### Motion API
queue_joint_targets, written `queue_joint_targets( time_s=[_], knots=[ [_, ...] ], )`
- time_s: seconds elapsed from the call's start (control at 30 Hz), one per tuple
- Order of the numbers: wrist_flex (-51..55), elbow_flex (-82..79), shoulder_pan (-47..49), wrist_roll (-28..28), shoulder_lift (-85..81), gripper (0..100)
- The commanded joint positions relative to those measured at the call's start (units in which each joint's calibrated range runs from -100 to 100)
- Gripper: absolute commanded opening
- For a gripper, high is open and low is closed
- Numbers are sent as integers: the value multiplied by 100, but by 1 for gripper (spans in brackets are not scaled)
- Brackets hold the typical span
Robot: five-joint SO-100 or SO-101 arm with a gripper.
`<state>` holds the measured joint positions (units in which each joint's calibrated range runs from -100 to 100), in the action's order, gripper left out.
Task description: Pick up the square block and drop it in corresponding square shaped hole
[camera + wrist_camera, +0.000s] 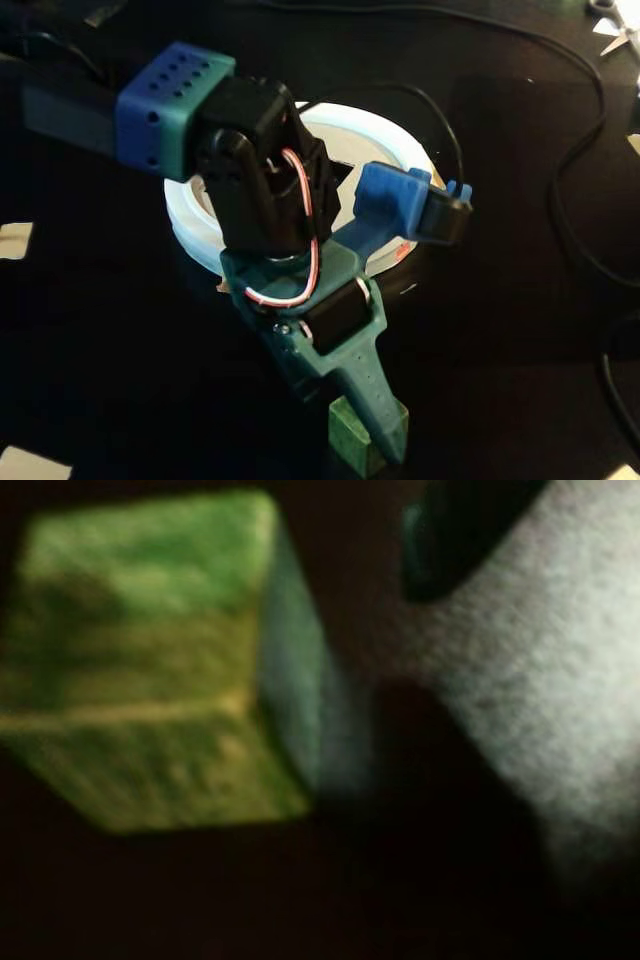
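The square block [150, 670] is a green wooden cube that fills the left half of the blurred wrist view. It rests on the black table. One dark fingertip [435, 540] shows at the top right, a clear gap away from the cube's right face. In the fixed view the block [347, 437] sits at the bottom edge, with a teal finger [375, 405] reaching down across its front. My gripper [380, 440] stands open around the block. A white hoop [395, 135] lies behind the arm. The square shaped hole is hidden by the arm.
Black cables [565, 215] run over the dark table on the right of the fixed view. Pale paper scraps [15, 240] lie at the left edge and in the corners. The blue camera mount [405, 200] juts out over the hoop's right side.
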<state>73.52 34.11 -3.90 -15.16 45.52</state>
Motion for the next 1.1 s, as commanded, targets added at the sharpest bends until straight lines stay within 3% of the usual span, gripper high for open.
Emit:
queue_joint_targets(
  time_s=[0.0,0.4,0.63,1.07],
  knots=[
    [-41,459,115,-49,-105,78],
    [-21,459,115,-83,-96,77],
    [-31,450,115,-88,-24,58],
    [-21,450,340,-98,-24,57]
  ],
)
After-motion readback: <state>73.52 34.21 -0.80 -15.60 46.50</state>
